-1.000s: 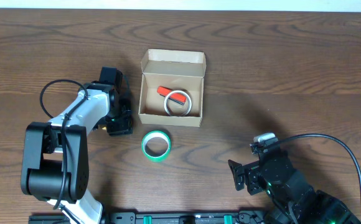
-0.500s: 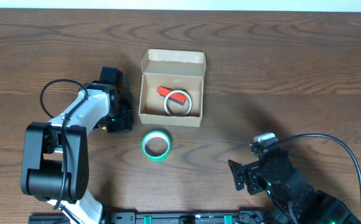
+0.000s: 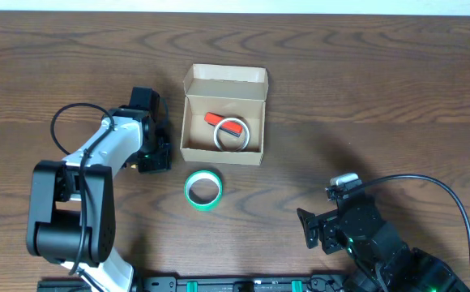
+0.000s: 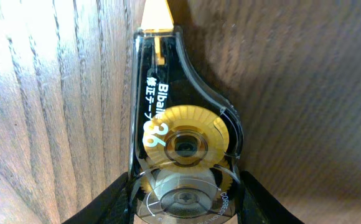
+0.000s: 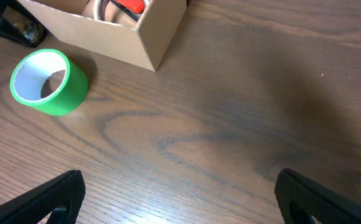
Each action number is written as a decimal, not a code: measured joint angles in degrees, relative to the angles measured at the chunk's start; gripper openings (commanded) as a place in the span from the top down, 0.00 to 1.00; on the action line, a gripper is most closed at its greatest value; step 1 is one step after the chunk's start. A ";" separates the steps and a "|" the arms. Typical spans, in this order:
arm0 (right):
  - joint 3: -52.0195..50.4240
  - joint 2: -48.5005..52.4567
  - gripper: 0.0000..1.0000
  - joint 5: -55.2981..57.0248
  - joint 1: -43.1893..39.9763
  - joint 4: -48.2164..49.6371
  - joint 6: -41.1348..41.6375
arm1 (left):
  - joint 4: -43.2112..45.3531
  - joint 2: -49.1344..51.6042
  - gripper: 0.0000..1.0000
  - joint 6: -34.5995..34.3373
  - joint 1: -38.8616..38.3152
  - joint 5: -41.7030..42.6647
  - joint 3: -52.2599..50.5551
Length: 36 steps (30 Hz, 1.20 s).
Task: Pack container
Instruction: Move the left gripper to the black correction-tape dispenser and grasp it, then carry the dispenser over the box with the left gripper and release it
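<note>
A small tan cardboard container (image 3: 219,154) is seen at the centre of a dark, wood-grained desk (image 3: 365,97), its flap lid folded back; a red piece (image 3: 212,118) is held inside. A glossy green tape roll (image 5: 65,93) is laid just in front of it. The left pincer (image 3: 155,156), beside the box, is clamped on a clear plastic correction-tape dispenser (image 4: 183,124) with yellow toothed wheels. The right pincer (image 5: 179,180) is spread wide, holding nothing.
</note>
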 measured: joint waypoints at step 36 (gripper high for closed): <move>0.00 0.00 0.01 0.00 0.00 -0.02 0.00 | -3.91 -13.86 0.57 2.01 -1.68 -5.22 9.86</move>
